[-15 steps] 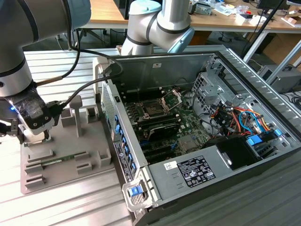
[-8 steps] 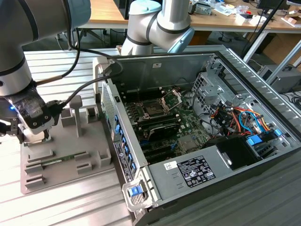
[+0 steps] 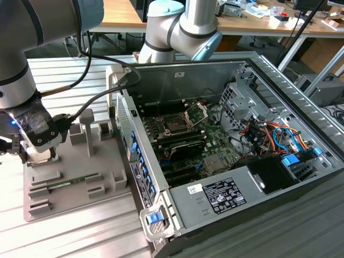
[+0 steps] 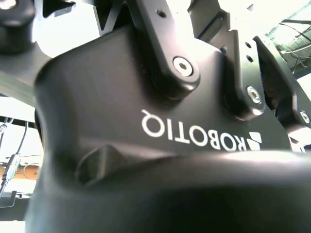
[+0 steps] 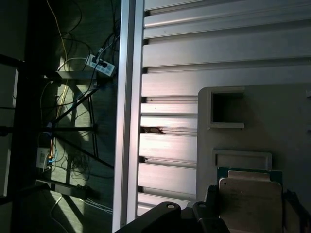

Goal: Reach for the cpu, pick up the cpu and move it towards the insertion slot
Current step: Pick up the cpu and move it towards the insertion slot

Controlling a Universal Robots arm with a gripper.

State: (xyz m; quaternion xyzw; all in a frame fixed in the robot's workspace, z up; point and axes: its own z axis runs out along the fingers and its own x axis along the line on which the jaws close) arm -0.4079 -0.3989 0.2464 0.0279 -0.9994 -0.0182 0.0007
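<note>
Arm's hunched low at the exterior view's left, gripper [image 3: 38, 153] pointing down and holding the cpu [image 5: 250, 199] over the gray tray [image 3: 80, 201], well apart from the insertion slot [image 3: 174, 124].

Our exterior view looks down at an angle over the computer case [image 3: 236, 134] and grey tray [image 3: 70, 199]; our first wrist view stares closely down onto that tray [image 5: 272, 121]; our second wrist view hugs the gripper [image 4: 146, 121].

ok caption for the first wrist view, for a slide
Silvery square cpu against the grey plastic fixture, ribbed metal table beyond
</note>
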